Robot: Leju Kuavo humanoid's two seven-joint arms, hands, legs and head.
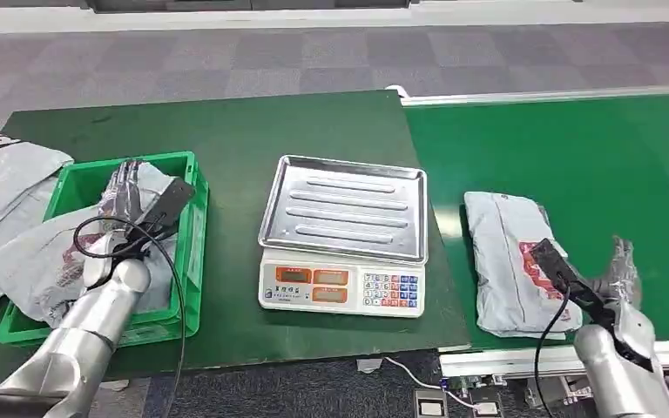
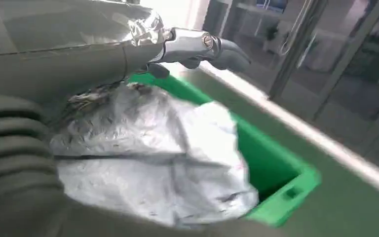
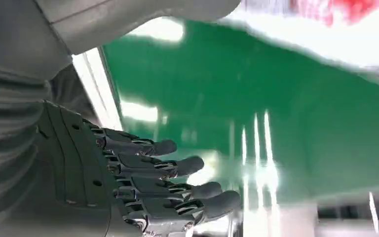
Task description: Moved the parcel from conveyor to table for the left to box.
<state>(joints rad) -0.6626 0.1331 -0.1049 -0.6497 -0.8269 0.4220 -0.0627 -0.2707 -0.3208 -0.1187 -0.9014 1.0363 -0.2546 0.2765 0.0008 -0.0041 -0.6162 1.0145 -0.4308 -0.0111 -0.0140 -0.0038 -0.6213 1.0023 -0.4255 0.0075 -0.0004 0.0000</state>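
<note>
- Lying flat on the green conveyor (image 1: 627, 165), the grey parcel (image 1: 510, 257) sits near the belt's near edge, to the right of the scale (image 1: 344, 235), its long axis running away from the robot and its red print facing up.
- The right hand (image 1: 620, 270) hovers just beside the parcel's right edge, close to its near end; whether it touches the wrapper cannot be told from the head view.
- The right wrist view shows that hand (image 3: 143, 182) released, its dark fingers (image 3: 177, 168) straight and slightly apart with nothing between them, over the glossy belt; the parcel is a blurred white and red strip there.
- The left hand (image 1: 126, 192) is over the green box (image 1: 187, 261) on the dark green tabletop (image 1: 226, 131), above grey bags (image 1: 52, 252) lying in it.
- The left wrist view shows its fingers (image 2: 197, 47) stretched out with nothing in them, above a crumpled grey bag (image 2: 153, 158) in the box.
</note>
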